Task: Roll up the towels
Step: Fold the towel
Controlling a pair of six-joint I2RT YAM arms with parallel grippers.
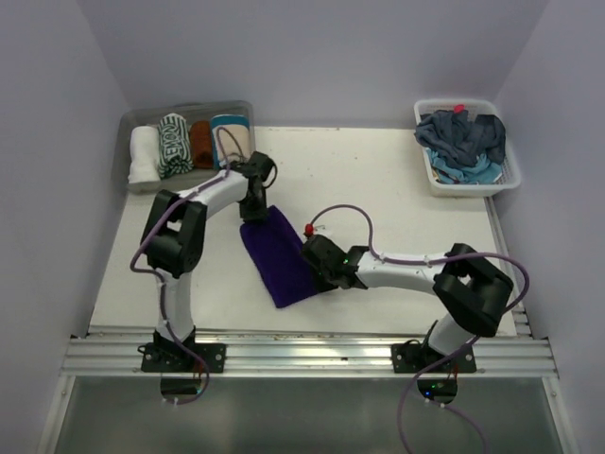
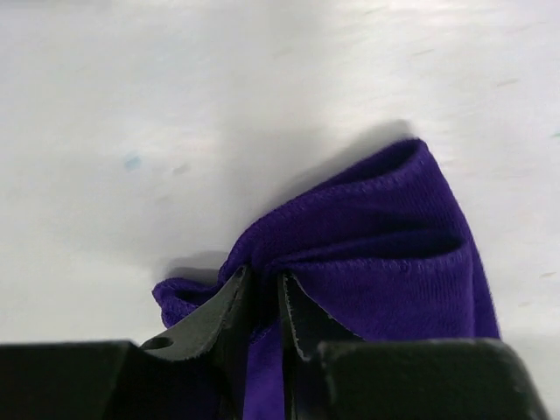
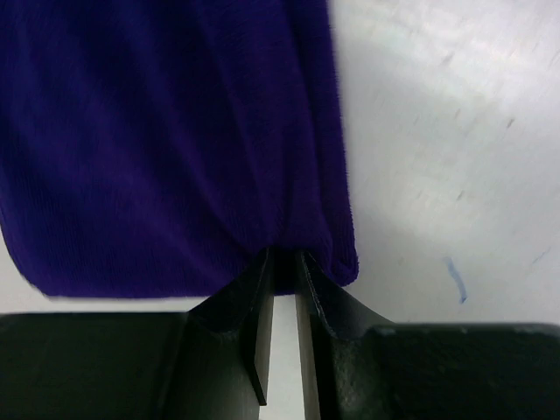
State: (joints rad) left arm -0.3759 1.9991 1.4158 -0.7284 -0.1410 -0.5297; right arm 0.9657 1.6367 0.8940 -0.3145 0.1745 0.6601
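Observation:
A deep purple towel (image 1: pixel 281 253) lies folded into a long strip on the white table, between the two arms. My left gripper (image 1: pixel 253 212) is shut on its far end; in the left wrist view (image 2: pixel 264 282) the cloth (image 2: pixel 385 236) bunches up between the fingers. My right gripper (image 1: pixel 316 265) is shut on the towel's right edge near its near end; in the right wrist view (image 3: pixel 282 259) the fingers pinch the hem of the towel (image 3: pixel 166 131). Several rolled towels (image 1: pixel 175 144) lie in the clear tub.
A clear plastic tub (image 1: pixel 138 121) stands at the back left. A white lattice basket (image 1: pixel 468 184) at the back right holds a heap of blue and dark towels (image 1: pixel 463 140). The metal rail (image 1: pixel 312 355) runs along the near edge.

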